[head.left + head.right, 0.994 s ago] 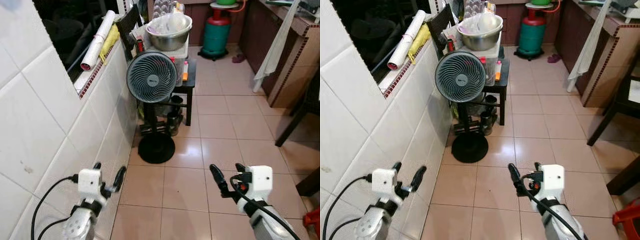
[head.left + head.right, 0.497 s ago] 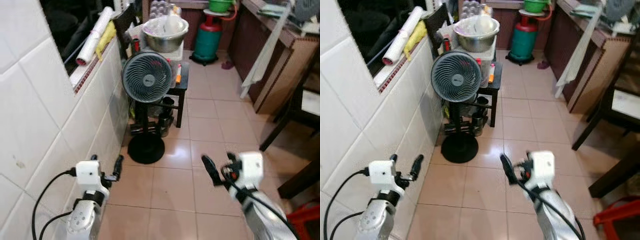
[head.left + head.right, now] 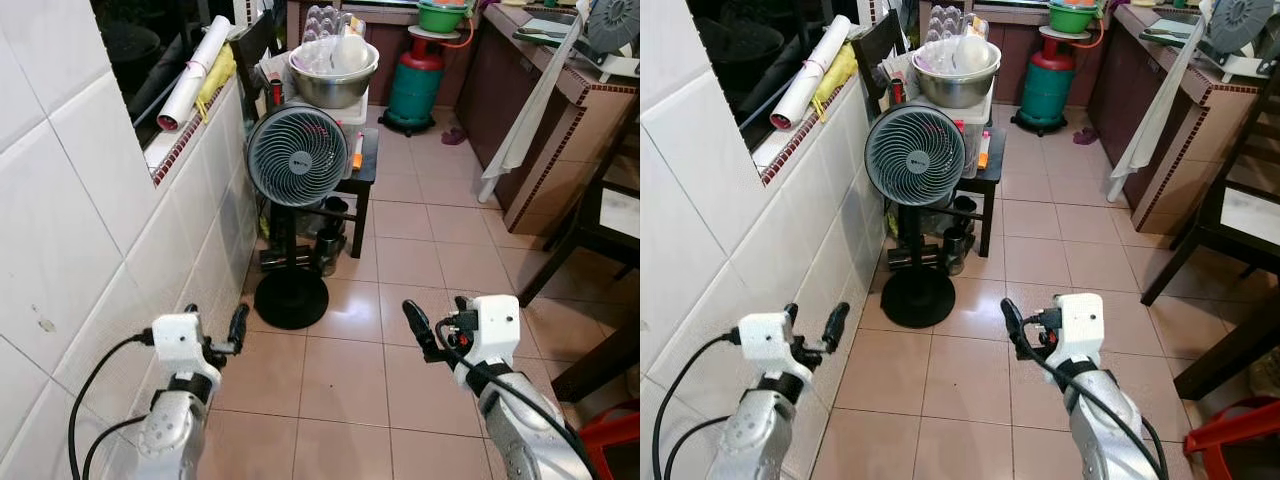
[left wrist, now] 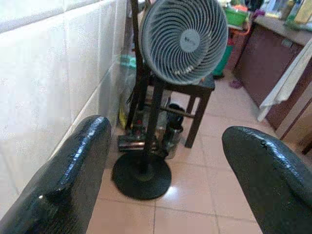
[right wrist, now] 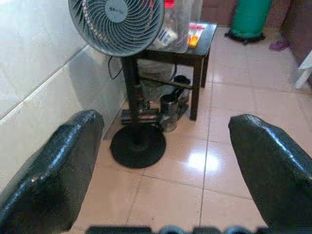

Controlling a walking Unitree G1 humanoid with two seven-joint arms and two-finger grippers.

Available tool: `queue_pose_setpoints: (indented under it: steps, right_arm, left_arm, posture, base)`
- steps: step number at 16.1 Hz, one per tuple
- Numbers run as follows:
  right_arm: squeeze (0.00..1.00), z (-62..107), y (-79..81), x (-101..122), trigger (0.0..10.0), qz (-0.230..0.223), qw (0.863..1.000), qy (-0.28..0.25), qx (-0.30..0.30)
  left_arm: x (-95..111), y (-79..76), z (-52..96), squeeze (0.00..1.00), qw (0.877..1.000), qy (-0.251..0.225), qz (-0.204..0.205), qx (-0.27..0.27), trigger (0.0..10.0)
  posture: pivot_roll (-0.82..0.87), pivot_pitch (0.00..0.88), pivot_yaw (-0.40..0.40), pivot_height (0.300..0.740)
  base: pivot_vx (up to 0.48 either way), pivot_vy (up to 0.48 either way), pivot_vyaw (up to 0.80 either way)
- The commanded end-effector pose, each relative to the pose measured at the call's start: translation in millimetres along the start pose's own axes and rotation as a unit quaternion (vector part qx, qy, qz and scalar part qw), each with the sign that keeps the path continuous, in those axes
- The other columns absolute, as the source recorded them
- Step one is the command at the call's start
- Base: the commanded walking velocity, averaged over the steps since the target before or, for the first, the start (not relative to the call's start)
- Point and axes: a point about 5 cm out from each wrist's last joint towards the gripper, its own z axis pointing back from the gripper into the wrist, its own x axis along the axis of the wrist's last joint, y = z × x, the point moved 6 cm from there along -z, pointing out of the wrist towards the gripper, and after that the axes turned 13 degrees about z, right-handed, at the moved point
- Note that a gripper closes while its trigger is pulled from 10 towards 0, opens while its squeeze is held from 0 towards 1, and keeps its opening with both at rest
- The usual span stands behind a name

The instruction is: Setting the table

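Camera view has swung right since a second ago, counter (image 3: 560,100) now more in view. Left gripper (image 3: 213,330) and right gripper (image 3: 440,325) hover over floor tiles, jaws open, empty. Pedestal fan (image 3: 296,156) ahead by tiled wall; steel bowl (image 3: 333,75) behind it; green gas cylinder (image 3: 414,80) farther.

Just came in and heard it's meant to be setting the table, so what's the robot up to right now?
Nothing is being handled yet. The robot stands in a tiled kitchen passage beside a white tiled wall, both arms held out in front. The left gripper and right gripper are open and empty. Ahead stands a grey pedestal fan, and behind it a dark chair carrying a steel bowl. Further back is a green gas cylinder.
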Motion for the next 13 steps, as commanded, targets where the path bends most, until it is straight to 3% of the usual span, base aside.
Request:
queue_pose_setpoints:
  steps: [1,6,8,13]
  right_arm:
    - [0.0,1.4,-2.3,-2,10.0,-0.006,1.0,0.0,-0.007]
    - [0.0,8.8,-1.2,-4,10.0,-0.038,0.999,-0.001,-0.012]
    - [0.0,8.8,0.0,-4,10.0,-0.04,0.999,-0.001,-0.016]
    - [0.0,8.0,-3.0,-3,10.0,-0.035,0.999,-0.003,-0.019]
  left_arm:
    - [-1,-2.8,-1.0,0.0,1.0,0.006,0.005,-0.008,10.0]
    - [4,-10.9,-4.8,0.0,0.999,0.012,0.015,-0.039,10.0]
    - [3,-12.4,-4.2,0.0,0.998,0.015,0.021,-0.049,10.0]
    - [1,-14.9,-4.6,0.0,0.998,0.023,0.028,-0.059,10.0]
  posture:
    - [-0.05,0.0,-0.008,0.74]
    - [-0.06,0.0,0.02,0.74]
    - [-0.07,0.0,0.026,0.74]
    - [-0.07,0.0,0.029,0.74]
  base:
    - [0.0,0.0,0.0]
    - [0.0,0.0,0.0]
    - [0.0,0.0,-0.7]
    - [0.319,0.0,-0.8]
